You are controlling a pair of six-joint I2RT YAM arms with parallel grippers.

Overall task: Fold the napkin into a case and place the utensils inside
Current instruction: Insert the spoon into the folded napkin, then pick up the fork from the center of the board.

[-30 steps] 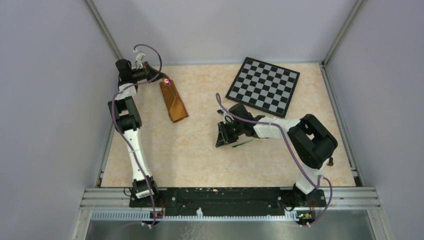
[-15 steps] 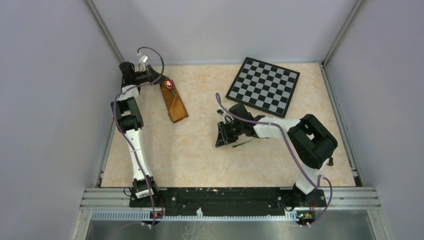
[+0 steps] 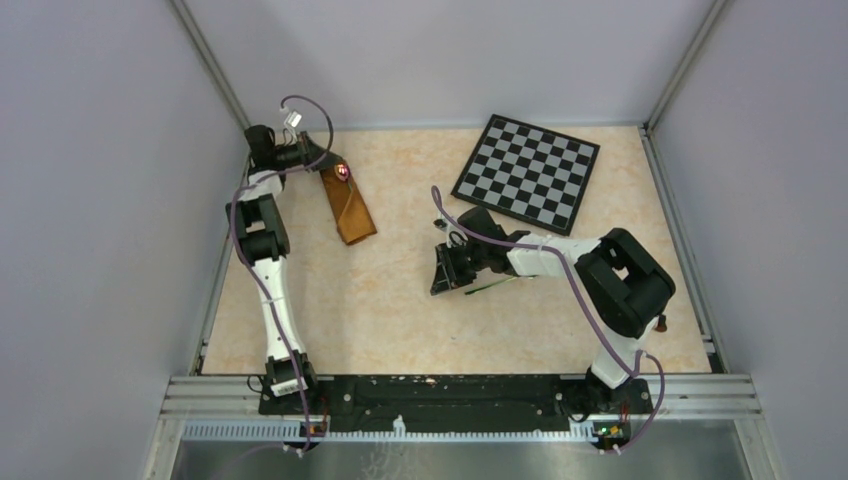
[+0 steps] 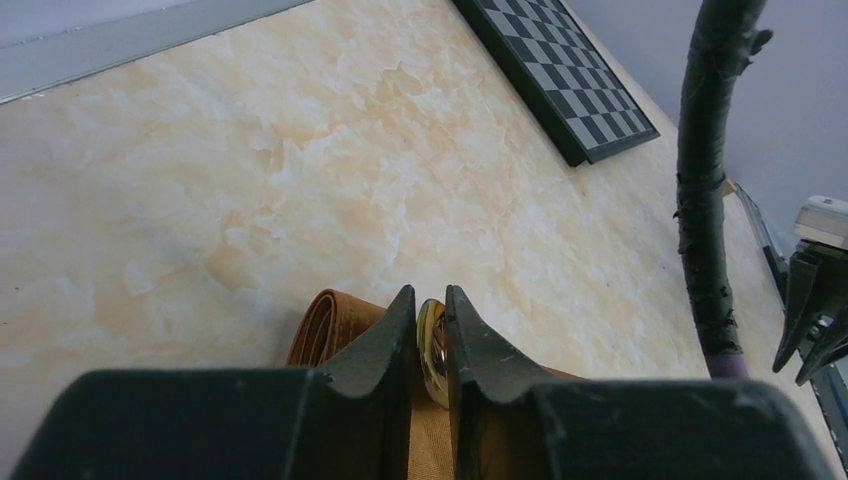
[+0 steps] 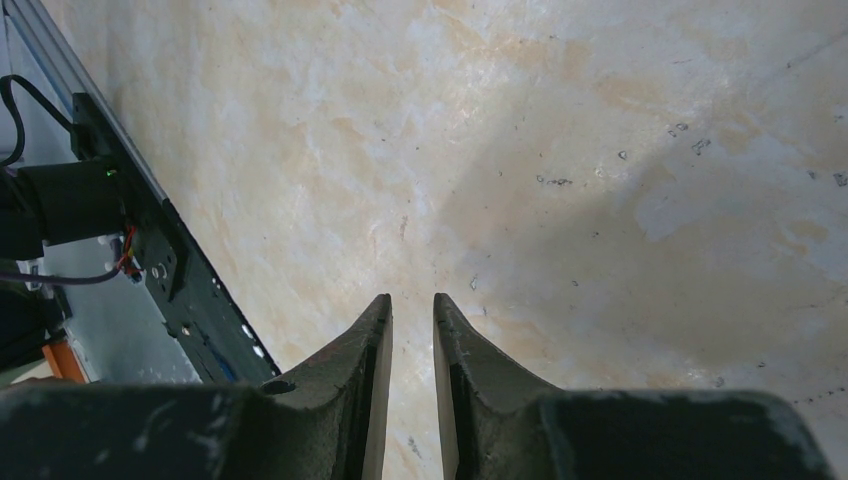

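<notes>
Pale marbled tabletop (image 3: 400,320) under grey walls, and my left gripper (image 4: 431,300) is at the far-left corner. Its jaws are barely apart, with the shiny bowl of the slim dark metal spoon (image 4: 432,340) between them (whether they pinch it or merely flank it, I cannot tell). Just beneath is the mouth of the long, narrow rust-brown cloth case (image 3: 349,208); the spoon's handle is hidden, presumably inside. I judge the step in hand to be seating the spoon.

My right gripper (image 5: 411,305) hangs low mid-table, jaws at a narrow gap with nothing between them. The thin dark fork (image 3: 492,286) lies near it, well apart from the case. Next I'd draw the left fingers off the spoon without dragging it, then go for the fork.
</notes>
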